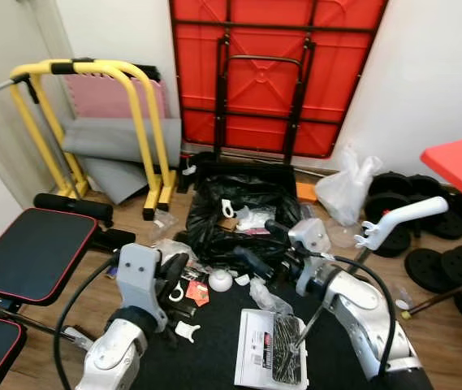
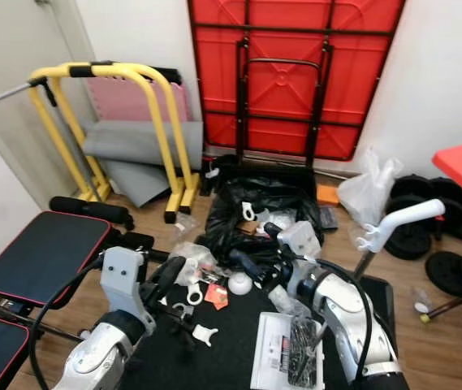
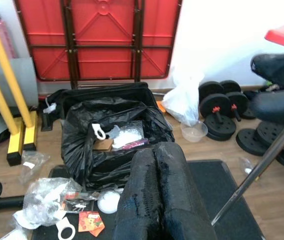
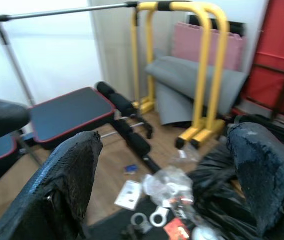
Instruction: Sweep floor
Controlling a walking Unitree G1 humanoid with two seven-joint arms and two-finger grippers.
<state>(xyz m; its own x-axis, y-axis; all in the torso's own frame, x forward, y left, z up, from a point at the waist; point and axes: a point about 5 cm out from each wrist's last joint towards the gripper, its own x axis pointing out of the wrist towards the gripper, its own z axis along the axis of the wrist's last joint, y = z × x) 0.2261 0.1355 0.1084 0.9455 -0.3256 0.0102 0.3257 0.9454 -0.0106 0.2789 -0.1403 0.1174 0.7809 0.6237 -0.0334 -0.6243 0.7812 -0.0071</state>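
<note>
Two silver arms reach forward over a black mat [image 1: 214, 341] strewn with litter — plastic wrappers [image 3: 44, 200], white rings [image 3: 66, 231], a white cap [image 1: 220, 279]. Just beyond lies an open black rubbish bag [image 1: 239, 213] already holding scraps. A white-handled pole [image 1: 401, 218], likely the broom, leans up at the right, beside the right arm and not gripped. The left gripper [image 3: 156, 165] has its fingers pressed together, holding nothing, and points toward the bag. The right gripper [image 1: 261, 249] is spread wide and empty, hovering high above the mat. To do this step well, I judge, take the handle first, then draw the litter toward the bag in short strokes.
</note>
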